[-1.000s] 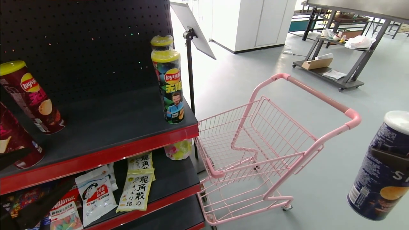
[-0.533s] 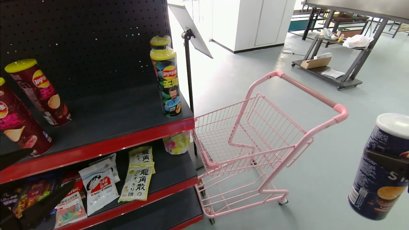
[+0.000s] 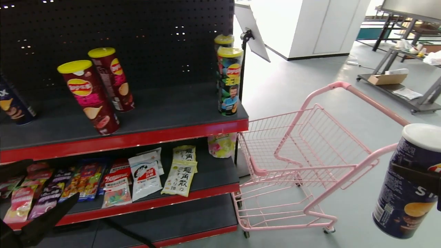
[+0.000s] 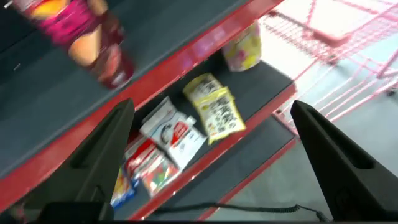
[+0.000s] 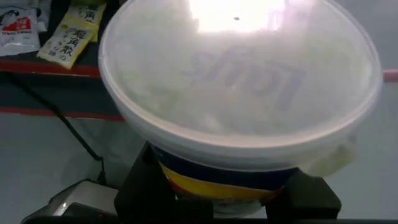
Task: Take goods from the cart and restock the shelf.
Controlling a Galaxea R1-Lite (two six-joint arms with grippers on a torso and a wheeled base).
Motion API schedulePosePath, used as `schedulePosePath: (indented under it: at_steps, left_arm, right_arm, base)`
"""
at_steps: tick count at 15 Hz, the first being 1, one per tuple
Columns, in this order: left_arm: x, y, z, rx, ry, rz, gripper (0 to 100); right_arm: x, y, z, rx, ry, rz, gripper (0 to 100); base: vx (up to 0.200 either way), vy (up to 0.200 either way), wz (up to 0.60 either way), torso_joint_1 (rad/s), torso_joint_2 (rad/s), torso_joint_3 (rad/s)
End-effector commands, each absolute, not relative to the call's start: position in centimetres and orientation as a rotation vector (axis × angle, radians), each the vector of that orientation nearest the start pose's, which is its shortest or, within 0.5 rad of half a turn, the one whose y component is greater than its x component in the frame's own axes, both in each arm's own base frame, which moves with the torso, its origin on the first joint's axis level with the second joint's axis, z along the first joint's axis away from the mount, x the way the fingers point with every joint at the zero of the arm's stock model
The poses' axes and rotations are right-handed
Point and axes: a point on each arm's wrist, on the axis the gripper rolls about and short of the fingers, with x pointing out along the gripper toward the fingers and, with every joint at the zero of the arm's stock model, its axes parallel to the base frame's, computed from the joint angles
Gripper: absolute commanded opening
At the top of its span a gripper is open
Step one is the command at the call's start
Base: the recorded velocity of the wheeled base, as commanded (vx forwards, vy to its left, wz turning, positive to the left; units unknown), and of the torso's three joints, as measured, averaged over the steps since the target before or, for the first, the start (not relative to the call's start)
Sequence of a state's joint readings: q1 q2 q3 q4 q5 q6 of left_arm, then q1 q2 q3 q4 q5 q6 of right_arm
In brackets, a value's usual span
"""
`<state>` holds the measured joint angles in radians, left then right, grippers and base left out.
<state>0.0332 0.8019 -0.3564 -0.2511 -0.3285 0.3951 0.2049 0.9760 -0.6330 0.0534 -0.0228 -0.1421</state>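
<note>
- Right gripper [image 5: 227, 202]: clenched around the dark blue can [image 3: 399, 206], one dark finger across its side; can in the air, about upright, white lid on top, on the robot's right, just beside the cart's handle end.
- Left gripper [image 4: 211, 162]: released, fingers spread wide, nothing between them; low on the robot's left, in front of the shelf [image 3: 137, 138] at the level of its lower board.
- Lower board: flat snack bags [image 3: 144, 175] in a row, a pair of yellow packets [image 3: 181, 174] next to them, a yellow-pink pouch [image 3: 220, 146] at the right end.
- Upper board: two maroon cans [image 3: 93, 100] with yellow lids left of the middle, one behind the other; a second blue can [image 3: 13, 108] at the far left; a tall printed can [image 3: 229, 84] at the right end, with a matching one behind it.
- Pink cart [image 3: 339, 84]: on the grey floor, just beside the shelf's right end, handle toward the robot's right.
- Farther off: a tilted sign plate [image 3: 251, 31] on a pole, a white cabinet [image 3: 330, 27], a cardboard box [image 3: 387, 78] on a low trolley.
</note>
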Motion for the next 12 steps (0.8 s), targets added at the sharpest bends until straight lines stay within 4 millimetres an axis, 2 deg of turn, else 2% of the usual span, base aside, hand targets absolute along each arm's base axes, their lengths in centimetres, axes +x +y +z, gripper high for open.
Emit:
schedulePosePath:
  at_steps: [1, 4, 7, 9, 12]
  left_arm:
    - [8.1, -0.5, 18.9, 0.357, 0.129, -0.327, 100]
    - [8.1, -0.4, 18.8, 0.355, 0.132, -0.326, 100]
    - [8.1, -0.4, 18.8, 0.355, 0.132, -0.326, 100]
    - [8.1, -0.4, 18.9, 0.354, 0.131, -0.324, 100]
    - [7.8, -0.4, 18.9, 0.356, 0.121, -0.320, 100]
  right_arm:
    - [11.5, 2.3, 22.1, -0.185, 0.385, 0.208, 0]
    - [11.4, 2.3, 22.2, -0.183, 0.368, 0.206, 0]
    - [11.3, 2.4, 22.3, -0.159, 0.310, 0.244, 0]
    - [10.6, 2.4, 21.9, -0.146, 0.289, 0.313, 0]
    - [10.3, 2.4, 21.9, -0.152, 0.276, 0.322, 0]
  base:
    - [0.000, 0.000, 0.60, 0.002, 0.00, -0.002]
    - [0.000, 0.000, 0.00, 0.000, 0.00, 0.000]
    - [0.000, 0.200, 0.00, 0.004, 0.00, 0.001]
    - [0.000, 0.200, 0.00, 0.002, 0.00, -0.002]
    - [0.000, 0.200, 0.00, 0.006, 0.00, -0.004]
